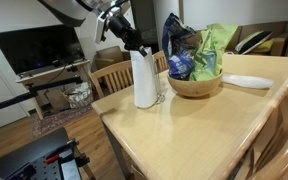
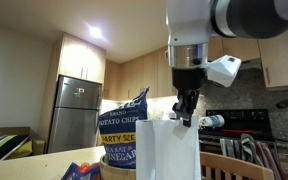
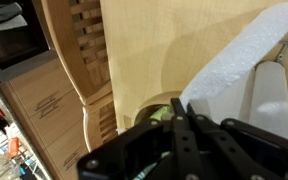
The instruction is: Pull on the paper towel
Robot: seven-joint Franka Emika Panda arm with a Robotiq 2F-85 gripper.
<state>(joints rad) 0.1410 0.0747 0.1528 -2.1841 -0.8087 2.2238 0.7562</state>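
An exterior view's lower edge crops the paper towel [image 2: 172, 150] (base unseen).

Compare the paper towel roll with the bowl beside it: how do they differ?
The paper towel roll is white; the bowl is tan wood. The roll stands tall and narrow; the bowl sits low and wide. The bowl holds snack bags; the roll has the tool at its top. Both rest on the table.
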